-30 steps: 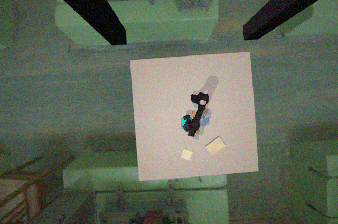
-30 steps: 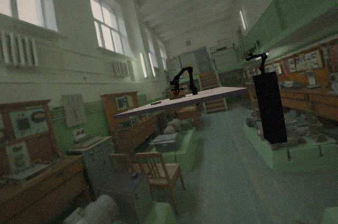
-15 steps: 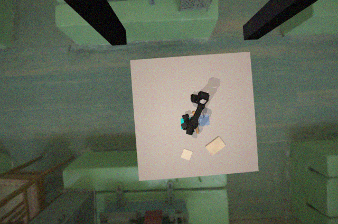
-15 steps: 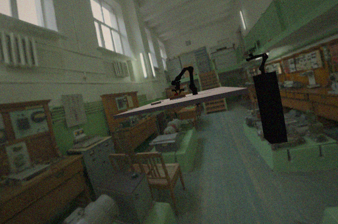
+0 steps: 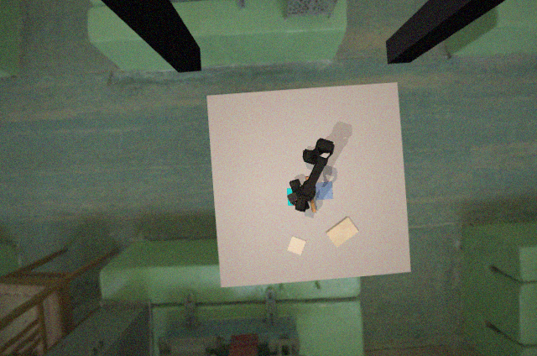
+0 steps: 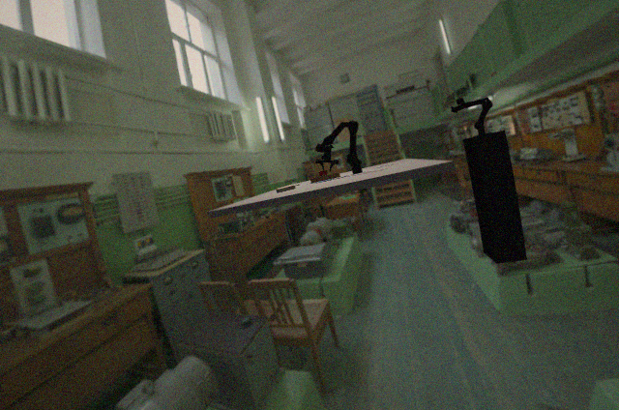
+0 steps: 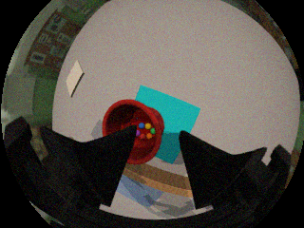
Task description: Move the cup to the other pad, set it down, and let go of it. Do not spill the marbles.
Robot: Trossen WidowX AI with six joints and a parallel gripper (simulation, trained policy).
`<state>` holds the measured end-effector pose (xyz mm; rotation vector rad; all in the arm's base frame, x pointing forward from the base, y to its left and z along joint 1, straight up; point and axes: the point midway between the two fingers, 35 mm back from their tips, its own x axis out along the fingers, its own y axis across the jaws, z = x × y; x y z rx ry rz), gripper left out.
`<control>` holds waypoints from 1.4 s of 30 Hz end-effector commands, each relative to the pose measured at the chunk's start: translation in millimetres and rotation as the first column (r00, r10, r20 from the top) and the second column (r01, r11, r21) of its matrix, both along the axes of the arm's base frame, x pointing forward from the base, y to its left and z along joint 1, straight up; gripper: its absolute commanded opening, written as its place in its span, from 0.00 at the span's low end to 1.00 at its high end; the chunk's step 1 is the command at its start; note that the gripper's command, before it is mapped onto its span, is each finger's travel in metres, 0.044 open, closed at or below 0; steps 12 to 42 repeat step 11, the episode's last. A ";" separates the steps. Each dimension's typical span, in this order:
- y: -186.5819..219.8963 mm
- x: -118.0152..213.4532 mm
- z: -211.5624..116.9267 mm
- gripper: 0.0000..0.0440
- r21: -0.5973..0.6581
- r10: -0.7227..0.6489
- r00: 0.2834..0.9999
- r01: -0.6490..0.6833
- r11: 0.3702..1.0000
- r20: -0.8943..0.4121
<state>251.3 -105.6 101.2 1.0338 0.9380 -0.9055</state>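
The red cup (image 6: 322, 173) (image 7: 110, 124) looks upright, with its base over the cyan pad (image 5: 289, 196) (image 7: 168, 111), toward one side of it. Several coloured marbles (image 7: 145, 131) lie inside the cup. My gripper (image 5: 296, 196) (image 6: 327, 167) (image 7: 158, 132) is open, low at the cup. In the wrist view one fingertip overlaps the cup's mouth and the other is beyond its outer wall, with a gap between. The arm hides the cup in the top view. The blue pad (image 5: 325, 191) (image 7: 135, 190) holds no cup. Exact contact between cup and pad is hard to tell.
A low orange-brown barrier (image 5: 313, 206) (image 7: 166, 180) lies between the pads. A tan block (image 5: 342, 232) and a smaller cream block (image 5: 296, 245) lie on the table (image 5: 251, 139), away from the cup. A dark pillar (image 6: 492, 195) stands beyond the table.
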 end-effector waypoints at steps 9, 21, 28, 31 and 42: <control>-6.5 -4.1 39.8 0.70 -0.028 -0.012 0.995 0.015 0.999 0.097; -8.6 -4.8 46.9 0.78 -0.033 -0.017 0.994 0.021 0.999 0.111; -8.6 -4.8 46.9 0.78 -0.033 -0.017 0.994 0.021 0.999 0.111; -8.6 -4.8 46.9 0.78 -0.033 -0.017 0.994 0.021 0.999 0.111; -8.6 -4.8 46.9 0.78 -0.033 -0.017 0.994 0.021 0.999 0.111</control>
